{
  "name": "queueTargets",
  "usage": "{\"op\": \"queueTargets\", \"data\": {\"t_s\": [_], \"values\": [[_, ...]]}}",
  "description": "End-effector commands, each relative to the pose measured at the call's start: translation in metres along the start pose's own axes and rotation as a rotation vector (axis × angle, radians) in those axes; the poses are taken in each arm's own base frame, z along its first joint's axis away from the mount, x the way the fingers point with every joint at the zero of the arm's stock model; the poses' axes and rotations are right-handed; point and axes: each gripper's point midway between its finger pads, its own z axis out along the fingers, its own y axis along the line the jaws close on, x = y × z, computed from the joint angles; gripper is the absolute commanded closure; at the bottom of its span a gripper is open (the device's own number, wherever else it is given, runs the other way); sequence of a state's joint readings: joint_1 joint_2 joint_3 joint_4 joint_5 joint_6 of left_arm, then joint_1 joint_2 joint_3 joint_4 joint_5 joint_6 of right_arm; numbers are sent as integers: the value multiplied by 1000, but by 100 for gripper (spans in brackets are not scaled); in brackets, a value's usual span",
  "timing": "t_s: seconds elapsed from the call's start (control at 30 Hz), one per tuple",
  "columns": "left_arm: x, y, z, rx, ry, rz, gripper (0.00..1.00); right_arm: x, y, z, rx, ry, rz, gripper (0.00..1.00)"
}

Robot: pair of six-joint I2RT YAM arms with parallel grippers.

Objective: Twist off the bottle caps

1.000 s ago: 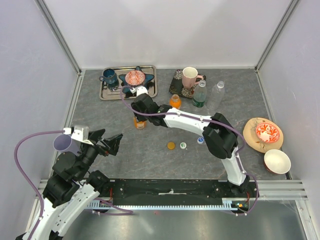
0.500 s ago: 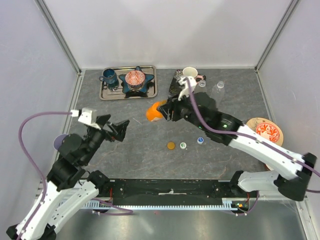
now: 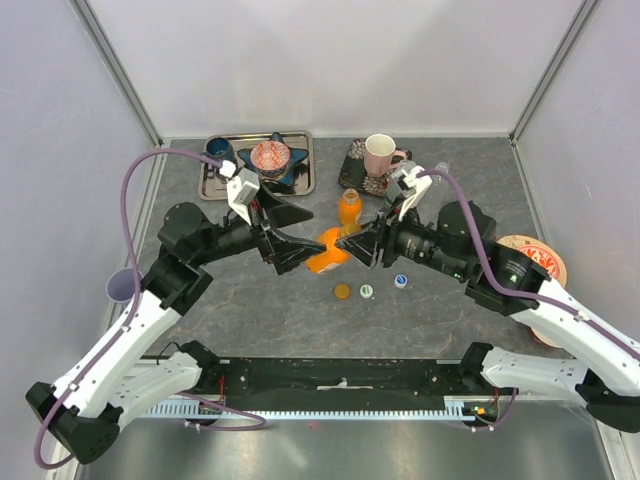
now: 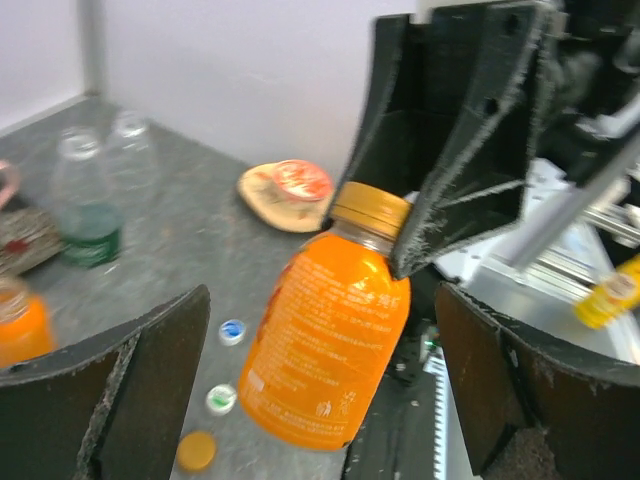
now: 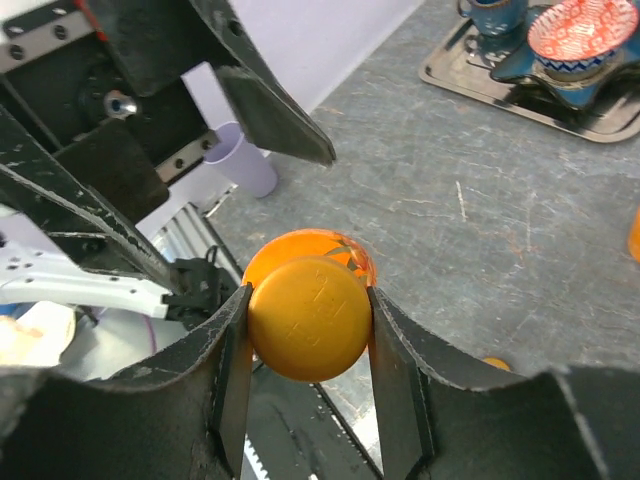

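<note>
My right gripper [image 3: 352, 246] is shut on the orange cap [image 5: 308, 318] of a short orange bottle [image 3: 325, 252] and holds it tilted in the air over the table's middle. My left gripper [image 3: 308, 240] is open, and its fingers [image 4: 130, 380] stand on either side of the bottle's body [image 4: 325, 350] without touching it. The cap [image 4: 370, 208] sits on the bottle's neck. A second orange bottle [image 3: 348, 208] stands behind. Three loose caps lie on the table: orange [image 3: 343, 291], white-green [image 3: 367, 291] and blue [image 3: 401, 281]. The green-tinted bottle [image 4: 90, 220] and the clear bottle [image 4: 125, 135] stand at the back.
A metal tray [image 3: 215, 188] with a blue mug and a star dish is at the back left. A pink mug [image 3: 380, 153] stands at the back. A purple cup [image 3: 122, 287] is at the left edge, and a patterned plate [image 3: 545, 262] at the right.
My left arm has swung in from the left to the middle, its open jaws now either side of the bottle. My right gripper has brought the bottle higher.
</note>
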State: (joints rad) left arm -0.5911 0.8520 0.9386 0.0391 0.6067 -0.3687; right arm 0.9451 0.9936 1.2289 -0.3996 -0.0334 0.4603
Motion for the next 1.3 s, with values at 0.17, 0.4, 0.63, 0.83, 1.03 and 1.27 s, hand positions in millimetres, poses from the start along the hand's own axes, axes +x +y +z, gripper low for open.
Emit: {"op": "queueTargets", "data": {"t_s": [0.17, 0.4, 0.63, 0.83, 1.03, 1.27], "values": [[-5, -61, -2, 401, 35, -15, 1, -25, 38, -25, -164, -49, 5, 100], [8, -61, 4, 453, 103, -56, 0, -37, 52, -21, -220, -69, 9, 100], [19, -51, 9, 418, 132, -51, 7, -49, 65, -21, -271, -93, 23, 100], [25, -53, 11, 435, 150, -50, 18, -50, 65, -18, -270, -97, 27, 100], [33, -61, 13, 457, 183, -36, 33, -49, 63, -15, -262, -94, 33, 100], [42, -67, 12, 465, 214, -10, 59, -47, 61, -11, -251, -83, 40, 100]]}}
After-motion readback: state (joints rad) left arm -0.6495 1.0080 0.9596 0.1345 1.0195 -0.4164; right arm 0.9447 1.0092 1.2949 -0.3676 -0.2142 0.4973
